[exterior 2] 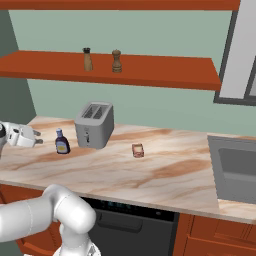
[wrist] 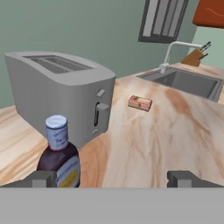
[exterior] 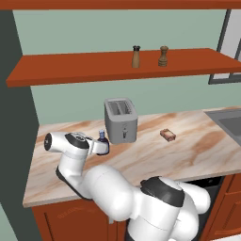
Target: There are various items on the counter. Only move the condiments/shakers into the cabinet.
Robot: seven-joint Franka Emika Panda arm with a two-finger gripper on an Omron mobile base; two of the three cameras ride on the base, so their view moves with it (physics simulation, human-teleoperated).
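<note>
Gripper (wrist: 113, 178) is low over the counter (exterior: 155, 157), its fingers (wrist: 41, 178) spread wide apart with nothing between them. In the hand view the dark sauce bottle (wrist: 59, 158) stands upright at about 7 o'clock, just beside the left finger tip and outside the gap; whether it touches the tip cannot be told. The grey toaster (wrist: 61, 94) sits behind the bottle at 10 o'clock, and the small orange-brown block (wrist: 140, 103) lies on the stone at 1 o'clock, well apart from both.

In the right base view the bottle (exterior 2: 62, 142) is on the counter at 9 o'clock, near the toaster's front corner, with the hand close at its side.

Both shakers stand upright on the open cabinet shelf (exterior: 70, 68): light-wood shaker (exterior: 136, 57) and brown mill (exterior: 163, 56), near each other and not touching, at 12 o'clock above the toaster.
</note>
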